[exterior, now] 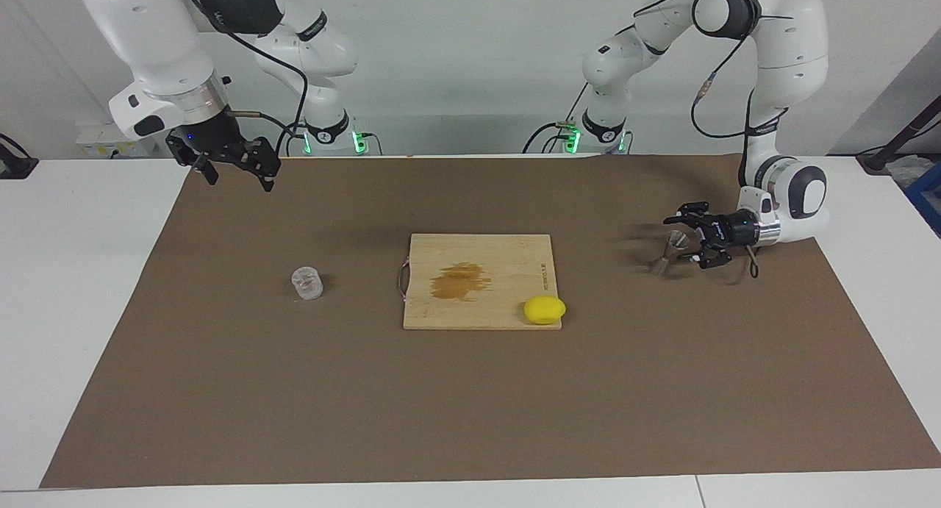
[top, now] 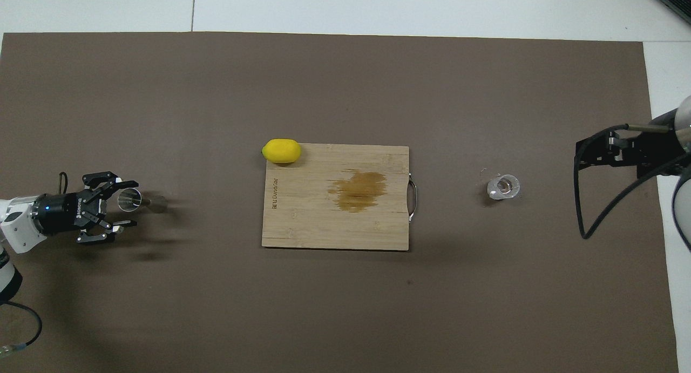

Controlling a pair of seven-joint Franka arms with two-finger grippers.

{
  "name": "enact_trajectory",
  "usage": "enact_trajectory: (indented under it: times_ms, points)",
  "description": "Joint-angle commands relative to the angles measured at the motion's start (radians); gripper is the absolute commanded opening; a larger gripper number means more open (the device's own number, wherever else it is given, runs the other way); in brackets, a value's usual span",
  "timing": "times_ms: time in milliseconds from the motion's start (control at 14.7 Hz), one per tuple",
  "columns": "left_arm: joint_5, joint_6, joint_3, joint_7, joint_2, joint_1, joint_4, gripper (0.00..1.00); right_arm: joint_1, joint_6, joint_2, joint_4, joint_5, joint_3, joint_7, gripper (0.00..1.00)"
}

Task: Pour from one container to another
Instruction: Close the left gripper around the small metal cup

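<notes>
The steel jigger stands on the brown mat toward the left arm's end and looks tilted toward my left gripper; it also shows in the overhead view. My left gripper lies low and sideways, open, with its fingers on either side of the jigger's upper cone; I cannot tell if they touch it. The clear squat cup stands alone on the mat toward the right arm's end. My right gripper hangs open and empty over the mat's edge, well above the mat.
A wooden cutting board with a brown stain lies mid-table, its metal handle toward the cup. A yellow lemon sits at the board's corner farthest from the robots, on the jigger's side. The brown mat covers the white table.
</notes>
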Motion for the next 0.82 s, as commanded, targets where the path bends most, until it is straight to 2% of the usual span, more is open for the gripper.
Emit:
enact_trajectory:
  times_ms: [0, 68, 341, 409, 546, 682, 751]
  points:
    - [-0.02, -0.016, 0.003, 0.023, 0.0, 0.006, -0.002, 0.83, -0.012, 0.003, -0.024, -0.026, -0.001, 0.006, -0.003, 1.0]
    - [-0.02, -0.01, 0.003, 0.023, 0.0, 0.007, -0.002, 0.83, -0.012, 0.004, -0.024, -0.026, -0.001, 0.006, -0.001, 1.0]
    - [-0.02, -0.011, 0.003, 0.023, 0.0, 0.009, -0.002, 0.69, -0.012, 0.004, -0.024, -0.026, -0.001, 0.006, -0.003, 1.0]
    - [-0.02, -0.011, 0.003, 0.023, 0.0, 0.009, -0.002, 0.61, -0.012, 0.004, -0.024, -0.026, -0.001, 0.006, -0.001, 1.0]
    - [-0.02, -0.01, 0.005, 0.023, 0.0, 0.009, 0.0, 0.54, -0.012, 0.004, -0.024, -0.026, -0.001, 0.006, -0.001, 1.0]
    - [-0.02, -0.007, 0.005, 0.023, 0.0, 0.009, 0.0, 0.41, -0.012, 0.004, -0.024, -0.026, -0.001, 0.006, -0.003, 1.0]
    - [-0.02, -0.005, 0.005, 0.023, 0.0, 0.009, 0.0, 0.38, -0.012, 0.004, -0.024, -0.026, -0.001, 0.006, -0.003, 1.0]
